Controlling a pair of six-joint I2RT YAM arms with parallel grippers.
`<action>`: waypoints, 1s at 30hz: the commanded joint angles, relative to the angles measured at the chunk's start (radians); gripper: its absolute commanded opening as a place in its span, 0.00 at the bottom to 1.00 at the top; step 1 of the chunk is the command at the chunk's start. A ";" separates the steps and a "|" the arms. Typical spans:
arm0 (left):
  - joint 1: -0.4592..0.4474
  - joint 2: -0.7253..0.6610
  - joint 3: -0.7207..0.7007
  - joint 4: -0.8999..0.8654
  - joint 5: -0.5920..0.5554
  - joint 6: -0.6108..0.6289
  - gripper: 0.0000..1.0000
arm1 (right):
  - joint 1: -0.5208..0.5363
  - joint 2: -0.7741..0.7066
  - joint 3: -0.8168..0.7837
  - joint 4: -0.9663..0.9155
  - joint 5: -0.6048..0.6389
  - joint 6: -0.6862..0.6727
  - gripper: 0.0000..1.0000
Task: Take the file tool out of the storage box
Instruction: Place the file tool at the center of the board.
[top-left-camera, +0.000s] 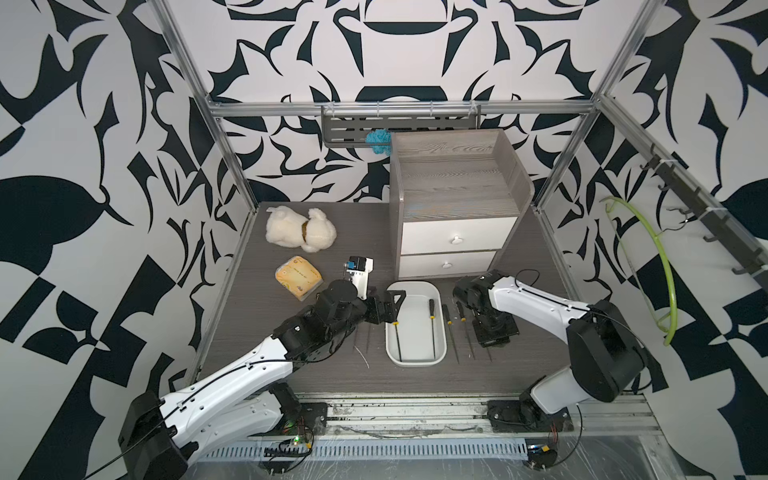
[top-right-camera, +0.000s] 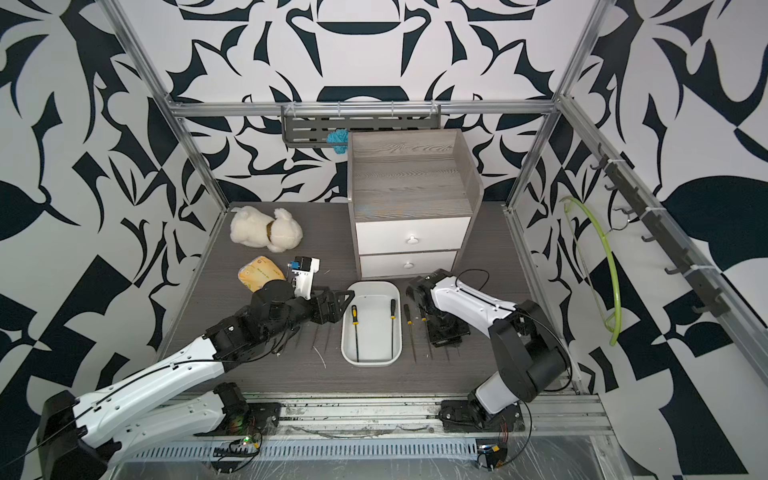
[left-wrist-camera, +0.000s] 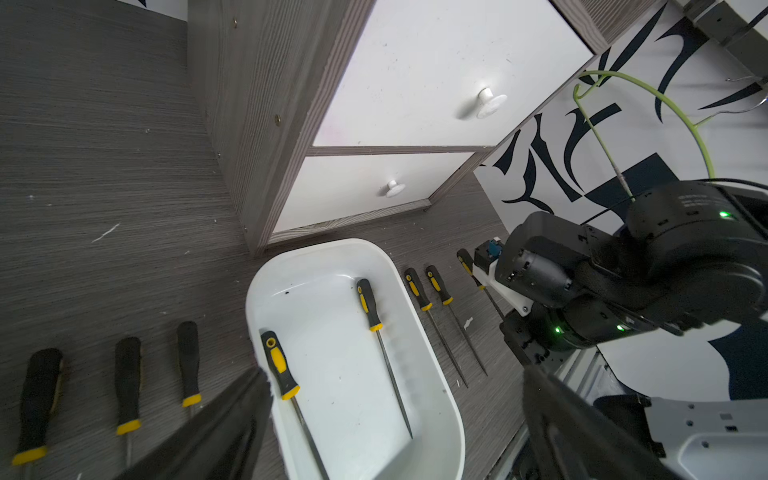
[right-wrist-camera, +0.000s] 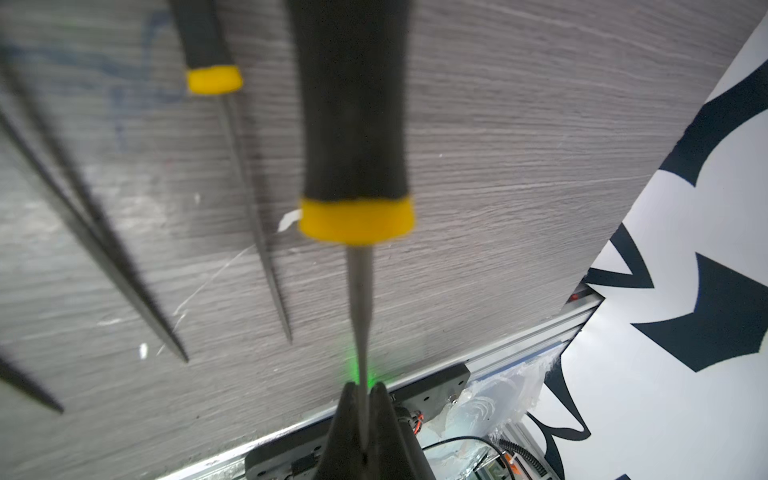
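On the dark grey wood-grain table (top-left-camera: 249, 316), with 12 o'clock toward the back wall, the shallow white plastic storage box (top-left-camera: 415, 363) (top-right-camera: 370, 362) sits at 6 o'clock, just in front of the grey wood-grain cabinet with two white drawers (top-left-camera: 453, 183).

Two tools lie lengthwise inside the box, handles toward 12 o'clock:
- The left file tool (top-right-camera: 354, 312) (left-wrist-camera: 279, 365), black-and-yellow handle on a thin steel shaft, lies along the 9 o'clock wall.
- The right file tool (top-left-camera: 432, 309) (left-wrist-camera: 369, 305), of the same make, lies along the 3 o'clock wall.

The left gripper (top-left-camera: 390, 309) (top-right-camera: 343, 305) hangs at the box's 9 o'clock rim, just beside the left file tool's handle. Its fingers (left-wrist-camera: 232, 415) are spread wide and grip nothing.

Three loose files (left-wrist-camera: 128, 382) lie on the table at 9 o'clock of the box; other loose files (top-left-camera: 446, 313) lie at 3 o'clock.

The right gripper (right-wrist-camera: 365, 399), at 3 o'clock of the box, pinches the steel shaft of the held file tool (right-wrist-camera: 355, 124), outside the box. Whether this tool rests on the table cannot be told.
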 joint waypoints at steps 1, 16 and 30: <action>-0.003 -0.011 0.028 -0.017 0.012 0.000 1.00 | -0.029 0.044 0.006 -0.003 0.014 -0.016 0.00; -0.003 0.047 0.040 -0.012 0.039 -0.012 1.00 | -0.082 0.207 -0.020 0.072 0.026 -0.016 0.00; -0.003 0.111 0.051 -0.001 0.043 -0.013 1.00 | -0.087 0.210 -0.019 0.071 0.038 -0.012 0.21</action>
